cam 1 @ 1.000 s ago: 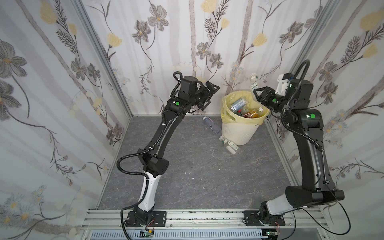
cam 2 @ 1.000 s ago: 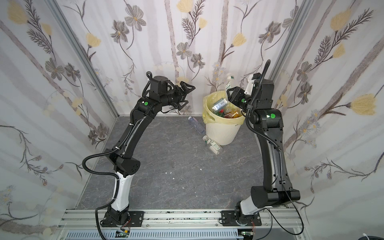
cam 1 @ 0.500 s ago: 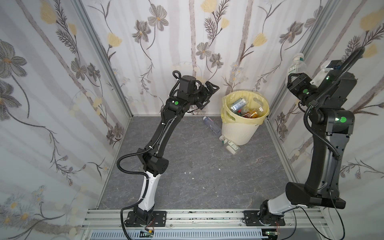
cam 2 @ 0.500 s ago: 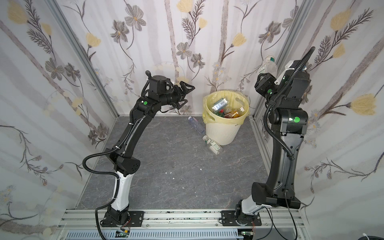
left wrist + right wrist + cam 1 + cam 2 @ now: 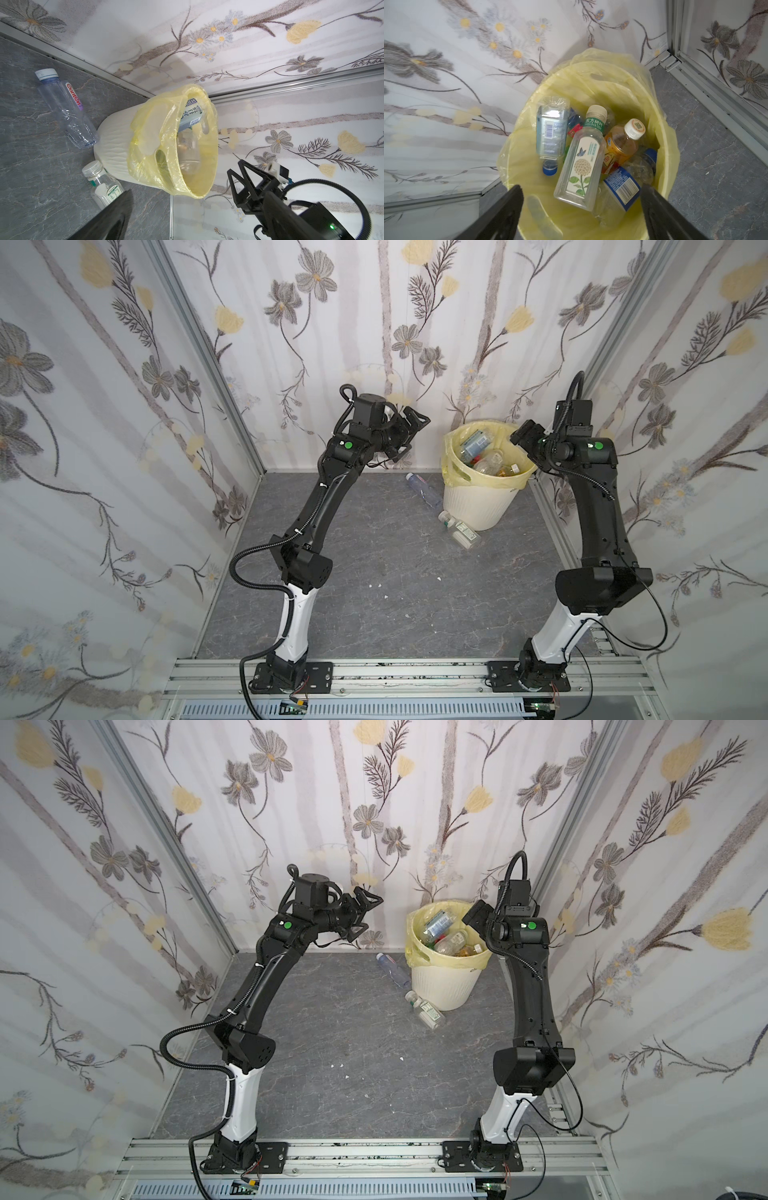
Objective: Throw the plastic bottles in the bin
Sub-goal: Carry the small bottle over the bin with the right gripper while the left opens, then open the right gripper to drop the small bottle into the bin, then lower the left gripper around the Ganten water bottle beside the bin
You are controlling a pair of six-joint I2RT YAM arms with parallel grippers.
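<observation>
The cream ribbed bin (image 5: 482,506) (image 5: 440,986) with a yellow bag stands in the far right corner and holds several plastic bottles. On top lie a flower-label bottle (image 5: 581,166), an orange one (image 5: 620,149) and a blue-label one (image 5: 550,131). My right gripper (image 5: 581,218) (image 5: 524,435) hangs open over the bin's rim (image 5: 664,145), nothing between its fingers. On the floor a clear bluish bottle (image 5: 424,489) (image 5: 66,108) lies left of the bin. A white-capped bottle (image 5: 459,526) (image 5: 104,187) rests at its foot. My left gripper (image 5: 411,427) (image 5: 365,907) is open and empty, raised left of the bin.
Flowered walls close in the grey floor (image 5: 374,572) on three sides, with metal corner posts (image 5: 208,356). The bin sits against the back wall. In the left wrist view the right gripper (image 5: 245,182) shows beside the bin's mouth. Small white scraps (image 5: 386,596) lie mid-floor.
My right arm swung up toward the right wall with a bottle, then came back over the bin; its jaws have opened and hold nothing. The left arm has hardly moved.
</observation>
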